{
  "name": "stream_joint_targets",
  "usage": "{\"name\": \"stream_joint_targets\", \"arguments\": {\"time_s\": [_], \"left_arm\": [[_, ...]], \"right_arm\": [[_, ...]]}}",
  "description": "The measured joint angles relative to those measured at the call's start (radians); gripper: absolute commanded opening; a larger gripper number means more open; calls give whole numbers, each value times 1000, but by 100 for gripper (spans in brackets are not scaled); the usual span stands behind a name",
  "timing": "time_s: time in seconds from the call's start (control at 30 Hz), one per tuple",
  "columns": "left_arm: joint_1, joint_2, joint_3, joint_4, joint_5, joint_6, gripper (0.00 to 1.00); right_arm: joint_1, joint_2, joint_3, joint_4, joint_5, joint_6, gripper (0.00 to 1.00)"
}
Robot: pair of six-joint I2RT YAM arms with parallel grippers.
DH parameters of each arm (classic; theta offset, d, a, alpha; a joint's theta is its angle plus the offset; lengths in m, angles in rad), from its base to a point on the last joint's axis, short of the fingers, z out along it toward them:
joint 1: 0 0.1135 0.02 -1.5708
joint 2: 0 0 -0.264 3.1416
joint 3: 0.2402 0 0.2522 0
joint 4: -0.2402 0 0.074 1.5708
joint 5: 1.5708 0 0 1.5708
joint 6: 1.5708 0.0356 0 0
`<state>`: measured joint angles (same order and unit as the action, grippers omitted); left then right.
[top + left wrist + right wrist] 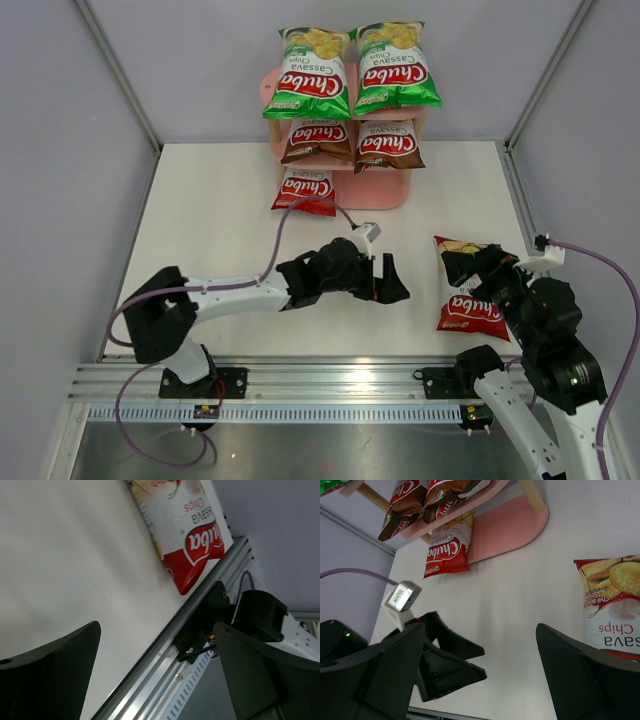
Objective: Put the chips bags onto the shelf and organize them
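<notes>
From my overhead feed I see the white table (220,230) carrying the pink shelf (385,192), which stands on its bottom board at the far edge, slightly right of centre and close to the back wall. One red chips bag (470,300) lies flat and face up on the bare surface toward the right front, well apart from the shelf, with its logo reading upside down to me. Its chip-picture end points to the far side and its red end lies close to the aluminium rail (330,380) along the table's near edge.
</notes>
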<state>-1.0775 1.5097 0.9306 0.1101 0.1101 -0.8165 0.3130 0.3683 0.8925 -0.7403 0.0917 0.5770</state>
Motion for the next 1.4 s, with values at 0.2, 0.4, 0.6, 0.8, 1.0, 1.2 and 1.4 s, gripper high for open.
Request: {"name": "stream_joint_targets", "arguments": {"time_s": [0.2,0.4,0.6,0.8,1.0,1.2,1.4], "left_arm": [[-34,326,211,173,196,-79,99],[-66,593,382,280,354,-160,99],[-74,695,448,274,372,-206,99],[-75,766,527,275,367,-239,99],[-76,785,554,249,306,-254,95],[-76,864,635,283,286,-283,61],[-76,899,639,321,277,-298,31]], "right_arm": [[0,-73,50,-106,7,2,100],[0,-87,54,-157,-8,-5,100],[0,-132,54,-183,-28,-6,99],[0,-146,55,-186,-32,-10,99],[0,-162,55,-185,-49,-13,100],[0,-179,54,-185,-62,-13,100],[0,-191,54,-184,-98,-29,100]]}}
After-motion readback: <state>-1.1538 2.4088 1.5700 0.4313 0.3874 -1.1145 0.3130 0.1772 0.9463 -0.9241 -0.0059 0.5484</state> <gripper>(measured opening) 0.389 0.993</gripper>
